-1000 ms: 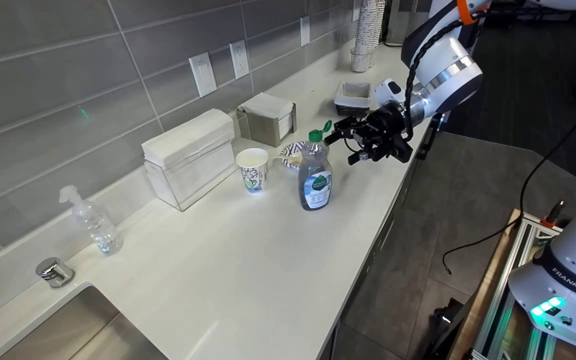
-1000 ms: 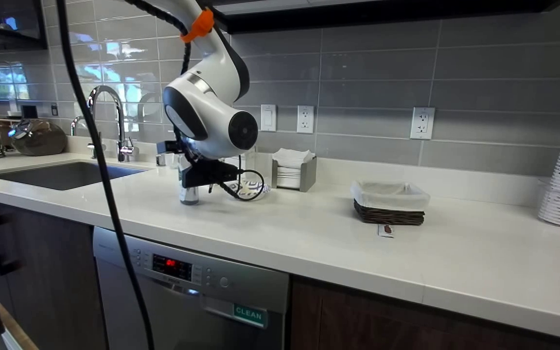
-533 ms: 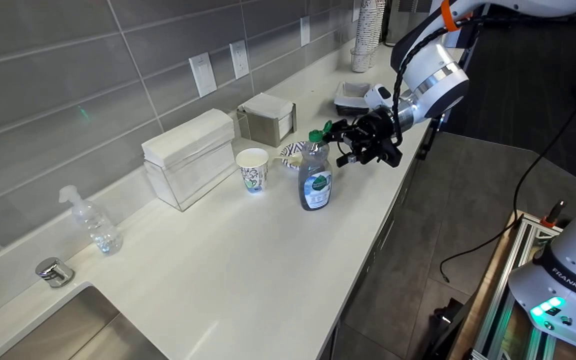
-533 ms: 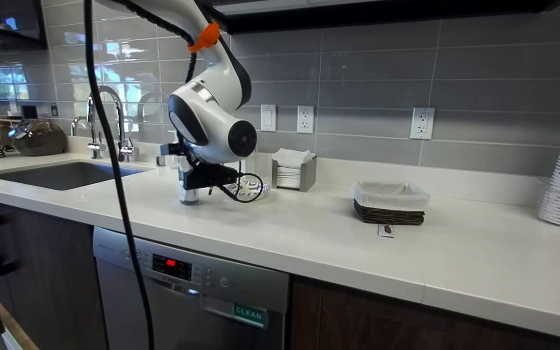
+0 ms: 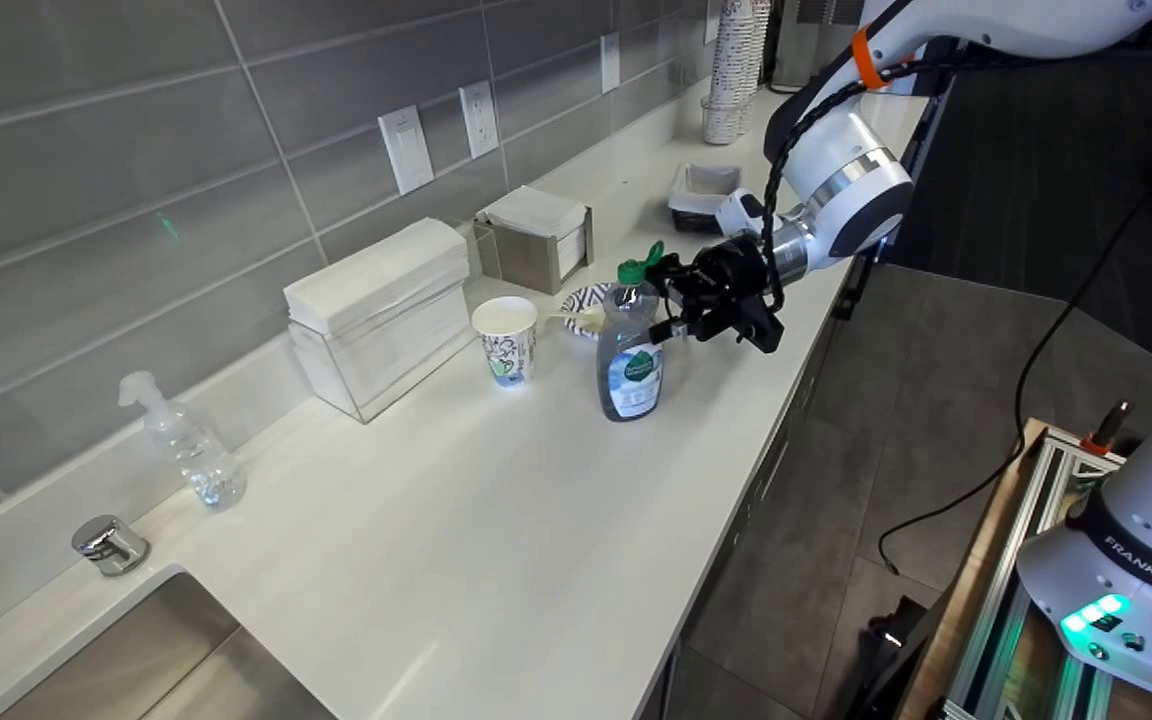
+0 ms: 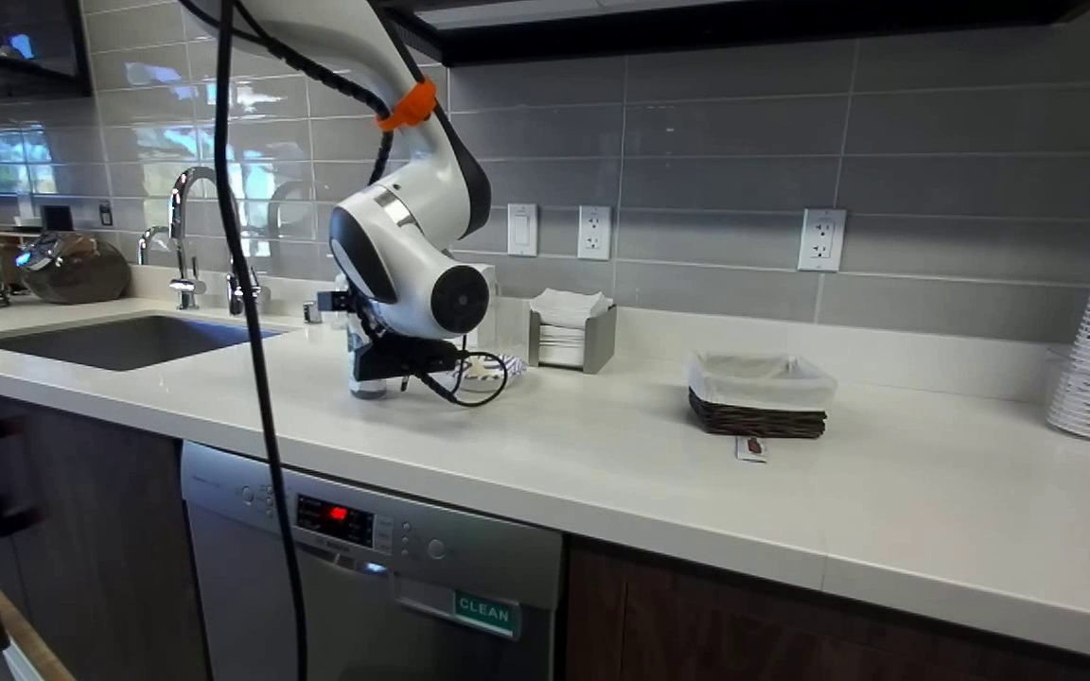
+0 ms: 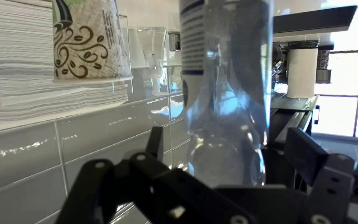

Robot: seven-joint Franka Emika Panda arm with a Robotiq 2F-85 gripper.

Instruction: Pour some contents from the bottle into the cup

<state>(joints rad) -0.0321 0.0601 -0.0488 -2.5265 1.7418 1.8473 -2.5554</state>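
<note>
Low in the wrist view the pincer gapes wide, holding nothing, its fingers showing either side of the bottle, right of centre. Farther, upper left, comes the cup, and behind it stacked napkins.

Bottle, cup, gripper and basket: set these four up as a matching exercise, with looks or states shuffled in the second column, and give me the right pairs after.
Things:
1. bottle
2. cup
3. gripper
4. basket

Looks or states:
A. woven and dark, lined in white
B. jaws open
C. see-through, green flip-top raised
D. pale, printed with swirls

Right pairs: 1-C; 2-D; 3-B; 4-A.
</note>
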